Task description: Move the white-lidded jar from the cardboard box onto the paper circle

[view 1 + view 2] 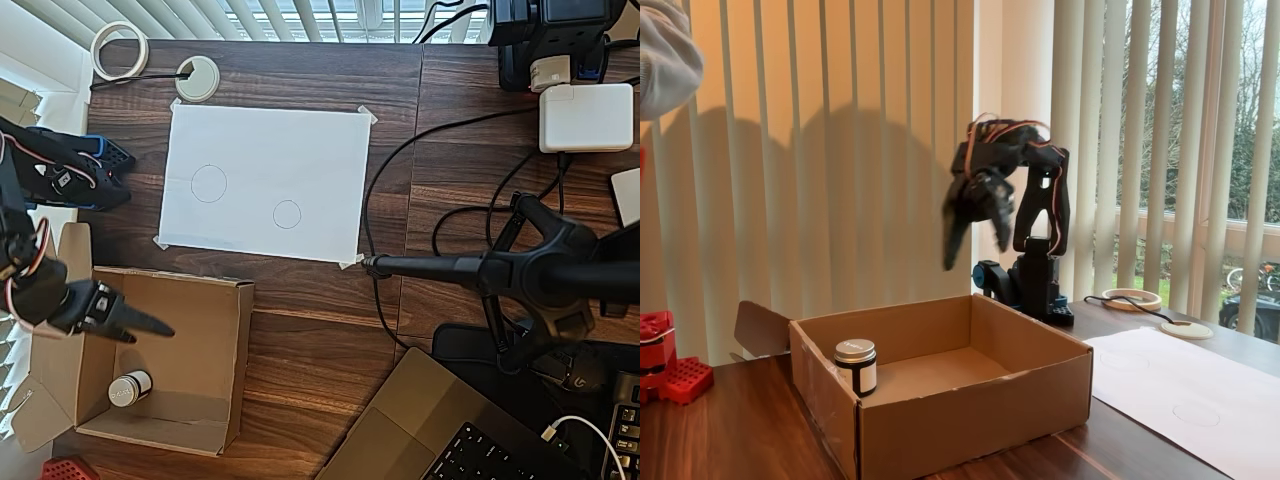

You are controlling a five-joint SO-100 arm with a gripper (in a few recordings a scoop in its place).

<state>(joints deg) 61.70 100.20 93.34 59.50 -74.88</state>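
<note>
White-lidded jar (130, 388): upright on the floor of the cardboard box (225, 370), close to the box's left wall in the overhead view; in the fixed view (856, 365) it stands against the far-left inner corner, lid up, dark body with a pale label. Cardboard box: open-topped, flaps out, at the lower left corner of the dark wooden surface (330, 330). Pincer (135, 323): black, above the box opening and clear of it, fingers spread with nothing between them; in the fixed view (976, 238) it hangs well above the box rim with tips pointing down. The jar lies below the pincer and toward the box's far-left corner, not touched. White sheet (265, 180): taped at its corners to the surface, beyond the box. Paper circle (287, 214): the smaller pencil outline, toward the sheet's lower right in the overhead view, bare. Larger circle (208, 184): left of it, also bare.
</note>
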